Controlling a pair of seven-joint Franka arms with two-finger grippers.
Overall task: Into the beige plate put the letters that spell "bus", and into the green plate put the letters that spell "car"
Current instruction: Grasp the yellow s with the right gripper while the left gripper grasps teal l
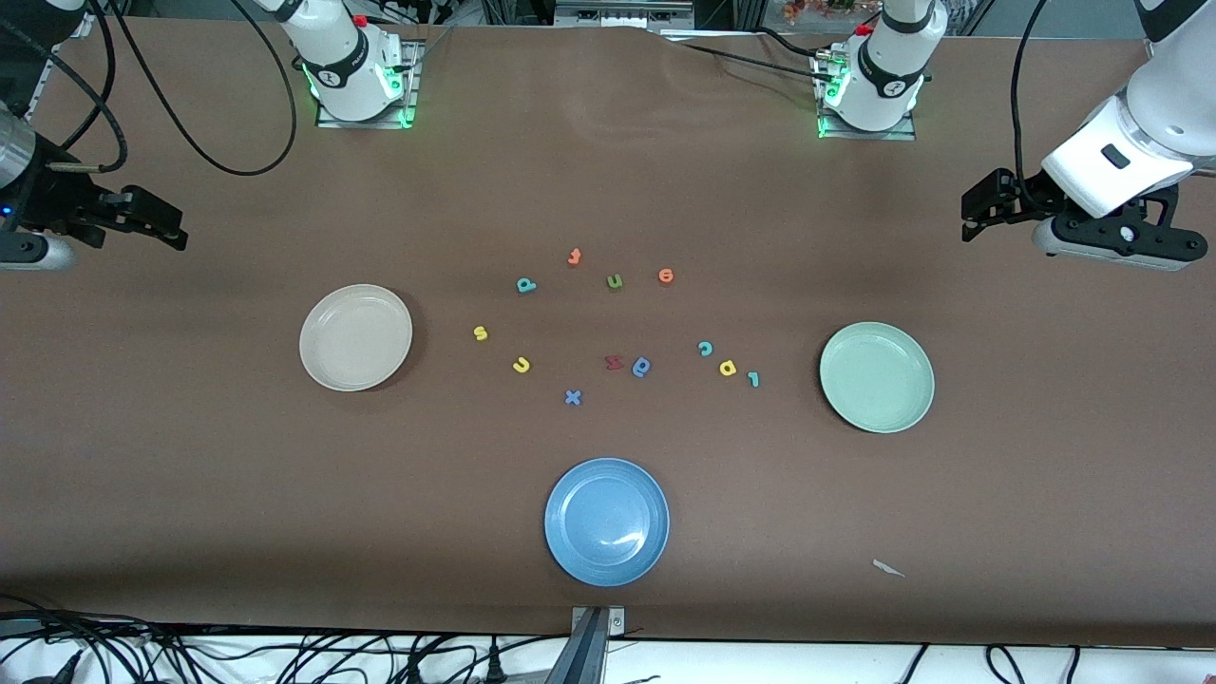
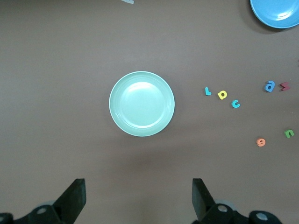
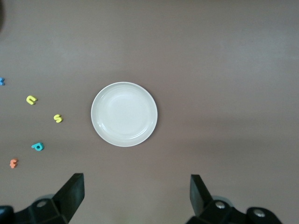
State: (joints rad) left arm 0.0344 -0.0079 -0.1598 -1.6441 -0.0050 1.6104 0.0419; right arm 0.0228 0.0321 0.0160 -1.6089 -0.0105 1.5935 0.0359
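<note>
— Grippers? 
— Left gripper (image 2: 135, 200) hangs high, fingers spread, empty, at its table end beside the green plate (image 1: 877, 376); right gripper (image 3: 135, 198) likewise beside the beige plate (image 1: 355, 336). 
— Letters? 
— On the table between the plates.

Both arms wait raised at their own ends of the table, the left gripper (image 1: 969, 214) and the right gripper (image 1: 176, 233) each empty, with fingers (image 2: 74, 198) spread wide apart.
</note>
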